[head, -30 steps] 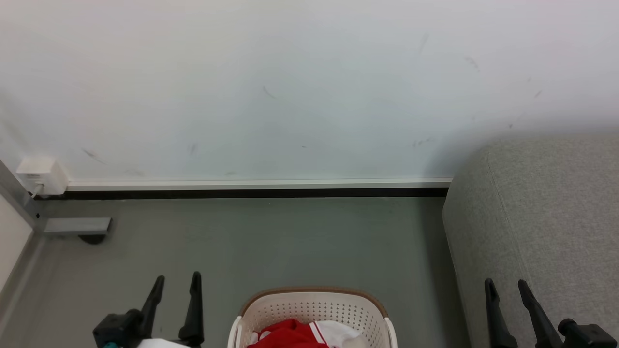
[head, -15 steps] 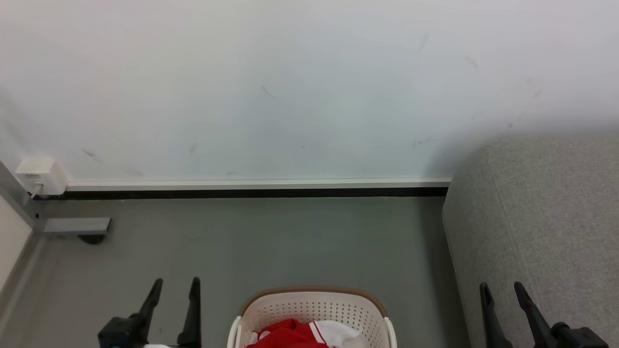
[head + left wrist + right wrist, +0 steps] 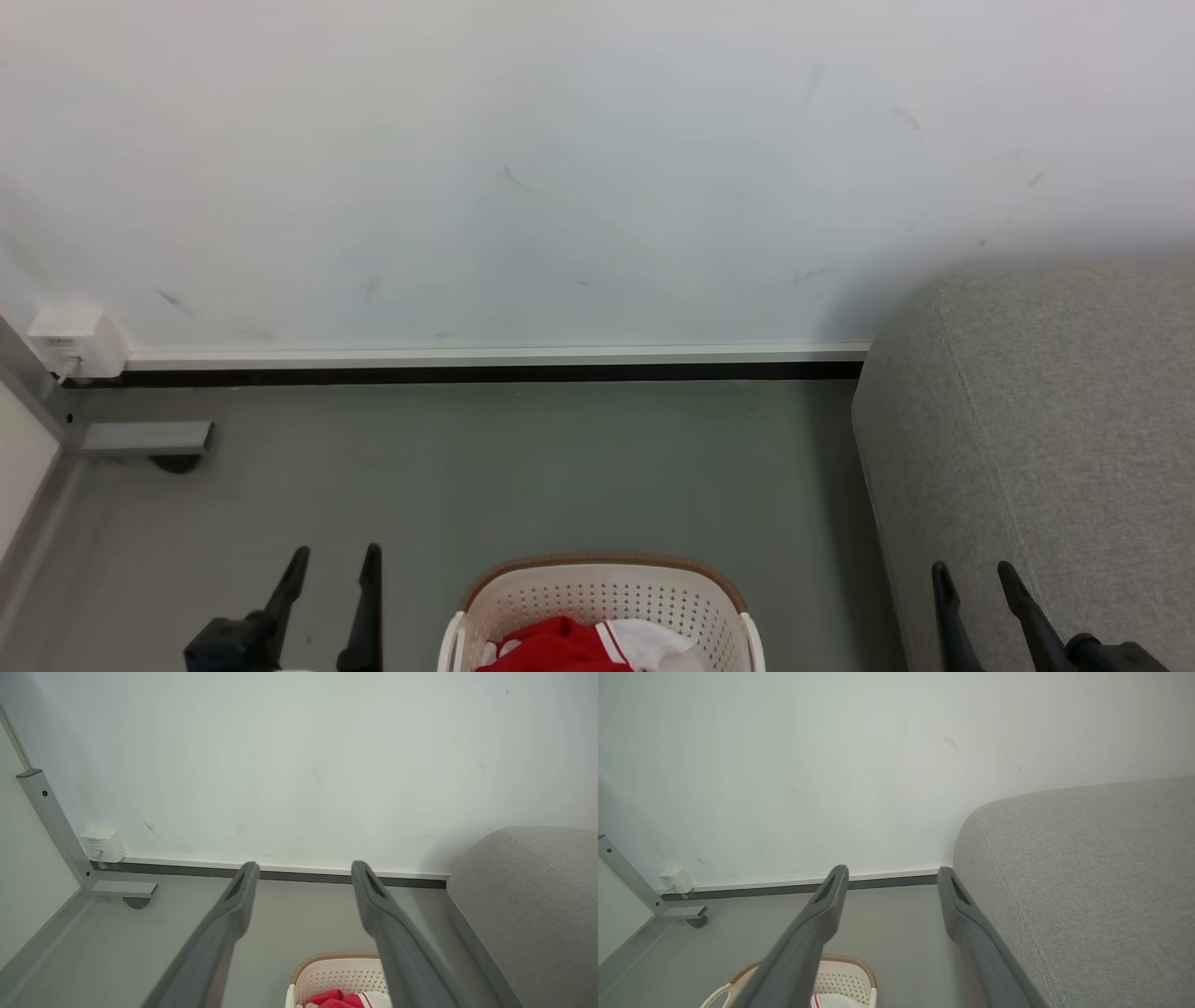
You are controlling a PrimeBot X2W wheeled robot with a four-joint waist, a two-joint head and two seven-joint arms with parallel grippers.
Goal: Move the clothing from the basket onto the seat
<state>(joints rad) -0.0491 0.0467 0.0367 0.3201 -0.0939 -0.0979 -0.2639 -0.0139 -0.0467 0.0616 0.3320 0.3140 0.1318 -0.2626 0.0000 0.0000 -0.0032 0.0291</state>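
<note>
Lying untouched in the basket [image 3: 597, 597], clothing [image 3: 551, 649] awaits the sofa [image 3: 1055, 420]; left gripper [image 3: 336, 553] and right gripper [image 3: 971, 567] hang wide, empty.

Bg is a plain off-white wall [image 3: 560, 168] w/ a few faint dark scuff marks [image 3: 177, 301], a white baseboard [image 3: 495, 356] w/ a dark strip [image 3: 467, 373] right under it, then smooth grey floor [image 3: 523, 467]. Far left corner has a small white box [image 3: 73, 336] w/ a cable, next to a slanted grey metal post [image 3: 53, 821] w/ a flat foot [image 3: 145, 437] on the floor. Light's soft & even.
</note>
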